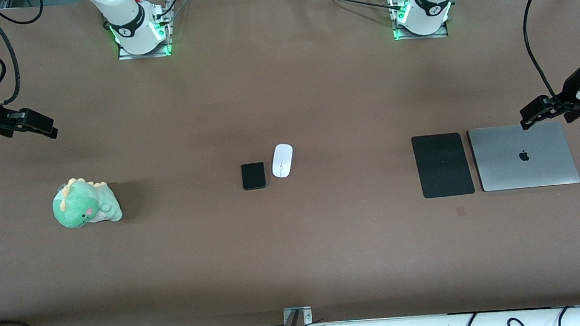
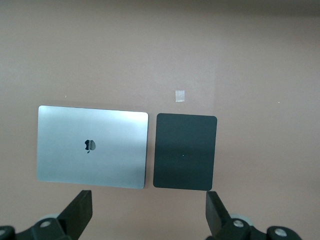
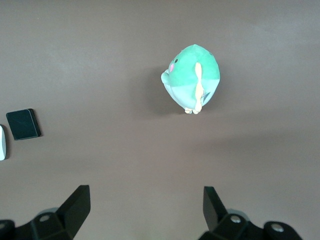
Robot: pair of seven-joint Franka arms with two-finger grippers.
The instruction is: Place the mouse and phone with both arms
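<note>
Front view: the left gripper (image 1: 537, 114) hangs empty over the table by the silver laptop (image 1: 523, 156), whose lid bears an apple logo. The right gripper (image 1: 37, 124) is up at its own end, empty too. The mouse (image 1: 282, 160) and phone (image 1: 253, 175) lie side by side mid-table.

Left wrist view: fingers (image 2: 80, 210) spread wide, laptop beside the black mouse pad (image 2: 185, 151).

Right wrist view: fingers (image 3: 77, 204) wide, green plush dinosaur (image 3: 192, 77) below.

White glossy mouse (image 1: 282, 160) beside plain black phone (image 1: 253, 176). Matte black mouse pad (image 1: 442, 165), silver laptop (image 1: 523, 156) with dark logo. Mint-green plush dinosaur (image 1: 85, 203), yellow spikes, pink cheek. Brown table (image 1: 298, 257) throughout.
</note>
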